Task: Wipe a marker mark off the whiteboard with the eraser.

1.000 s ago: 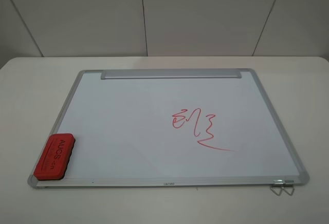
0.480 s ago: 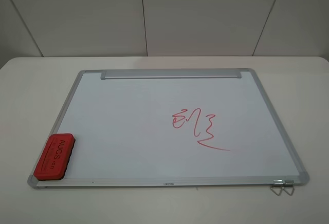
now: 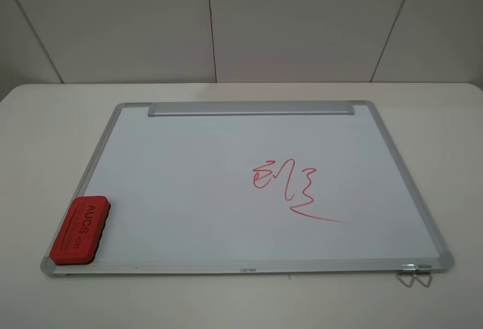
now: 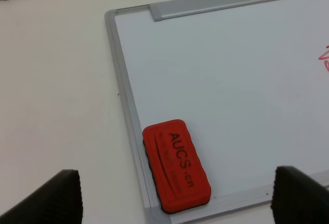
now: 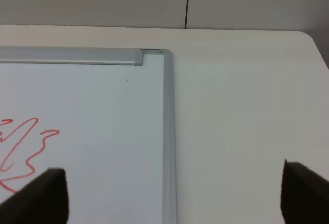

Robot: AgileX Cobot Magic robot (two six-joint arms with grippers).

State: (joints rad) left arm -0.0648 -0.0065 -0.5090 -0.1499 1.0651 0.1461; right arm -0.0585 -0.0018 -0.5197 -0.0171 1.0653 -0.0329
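The whiteboard (image 3: 189, 170) lies flat on the table, its silver tray bar (image 3: 251, 109) at the far edge. The red eraser (image 3: 81, 229) rests on the board's near left corner, lettering up. A red squiggly scribble with a slanted tail (image 3: 290, 186) is drawn right of the board's middle; the thin capital-I mark is not in view. Neither gripper shows in the exterior view. My left gripper (image 4: 175, 197) is open above the eraser (image 4: 176, 164), apart from it. My right gripper (image 5: 169, 196) is open over the board's right frame (image 5: 168, 131), holding nothing.
A small metal wire clip (image 3: 413, 275) sticks out at the board's near right corner. The white table (image 3: 45, 140) extends past the board on all sides, and a panelled wall (image 3: 226, 19) rises behind it.
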